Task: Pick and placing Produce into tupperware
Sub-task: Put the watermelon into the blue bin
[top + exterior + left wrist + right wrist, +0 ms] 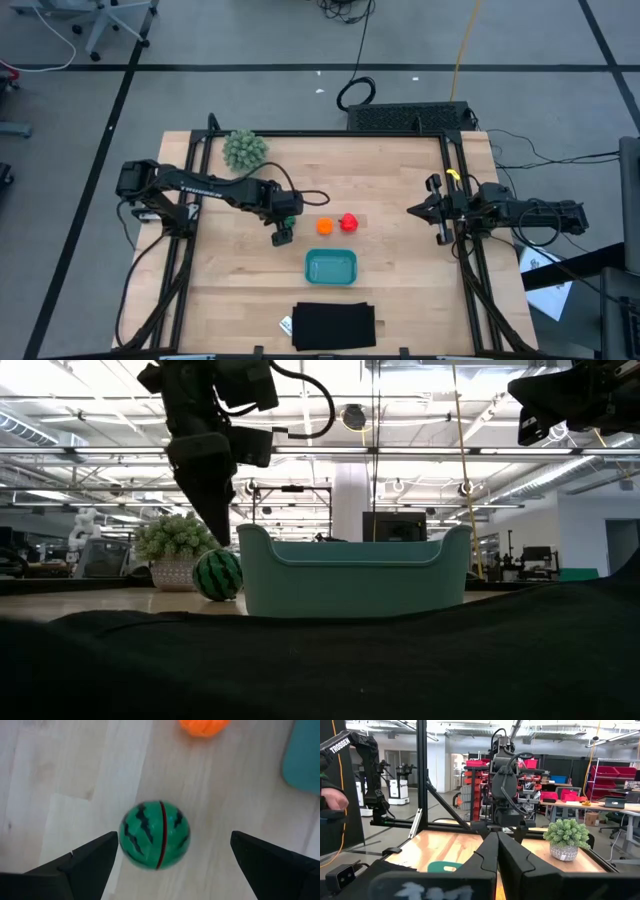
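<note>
- The left gripper (282, 236) hangs over the middle of the desk (400, 190) with its fingers (85, 865) spread wide and holding nothing.
- The green striped ball (156, 835) lies on the wood straight ahead of that gripper, centred in the gap between the two fingers but clear of both; being round, it has no long axis to line up with.
- My reading is that the coming move is a straight descent over the ball and then a squeeze, with no sideways correction needed.
- The orange piece (325, 226) and the red piece (349, 222) sit side by side just past the green ball, near the middle of the desk.
- The teal container (331, 267) stands empty, near the produce, toward the front edge of the desk.
- The left arm is much the nearer to the green ball.
- The right gripper (418, 210) waits near the right edge, fingers (485, 860) pressed together on nothing.
</note>
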`<act>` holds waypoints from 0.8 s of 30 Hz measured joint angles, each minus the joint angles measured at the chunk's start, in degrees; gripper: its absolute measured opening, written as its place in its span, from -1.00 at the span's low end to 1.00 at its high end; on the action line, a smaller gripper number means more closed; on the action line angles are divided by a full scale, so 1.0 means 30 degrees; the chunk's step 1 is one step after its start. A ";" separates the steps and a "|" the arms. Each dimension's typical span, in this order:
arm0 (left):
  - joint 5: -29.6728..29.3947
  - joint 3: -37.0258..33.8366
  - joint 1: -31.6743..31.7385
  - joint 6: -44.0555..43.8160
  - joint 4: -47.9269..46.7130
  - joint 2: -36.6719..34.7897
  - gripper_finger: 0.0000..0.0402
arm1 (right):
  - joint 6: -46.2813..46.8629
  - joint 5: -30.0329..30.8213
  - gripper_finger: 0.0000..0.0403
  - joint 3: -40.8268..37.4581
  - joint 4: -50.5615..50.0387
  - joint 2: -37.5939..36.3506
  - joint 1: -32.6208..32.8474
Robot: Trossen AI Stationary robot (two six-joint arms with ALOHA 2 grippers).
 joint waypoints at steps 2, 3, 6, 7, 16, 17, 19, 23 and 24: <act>-0.0092 -0.0127 -0.0007 0.0098 0.0308 0.0000 0.94 | -0.0036 0.0000 -1.00 0.0002 0.0002 0.0000 -0.0002; -0.0156 -0.0179 -0.0007 0.0146 0.0308 0.0000 0.95 | -0.0038 0.0000 -1.00 -0.0001 0.0000 0.0000 -0.0007; -0.0406 -0.0420 0.0016 0.0239 0.0605 0.0000 0.94 | -0.0045 0.0000 -1.00 -0.0001 0.0000 0.0000 0.0000; -0.0469 -0.0558 0.0039 0.0294 0.0776 0.0000 0.95 | -0.0045 0.0000 -1.00 -0.0001 0.0000 0.0000 -0.0007; -0.0712 -0.1899 0.0319 0.0335 0.2248 0.0000 0.95 | -0.0038 0.0000 -1.00 0.0002 0.0000 0.0000 -0.0004; -0.0646 -0.2009 0.0385 0.0344 0.2543 0.0000 0.95 | -0.0043 0.0000 -1.00 0.0002 0.0000 0.0000 -0.0002; -0.0580 -0.2160 0.0480 0.0501 0.2835 0.0000 0.95 | -0.0041 0.0000 -1.00 0.0003 0.0000 0.0000 0.0001; -0.0435 -0.2518 0.0614 0.0869 0.3585 0.0000 0.95 | -0.0038 0.0000 -1.00 0.0007 0.0000 0.0000 0.0000; -0.0330 -0.2566 0.0657 0.0897 0.3646 0.0000 0.95 | -0.0045 0.0000 -1.00 0.0007 0.0000 0.0000 0.0000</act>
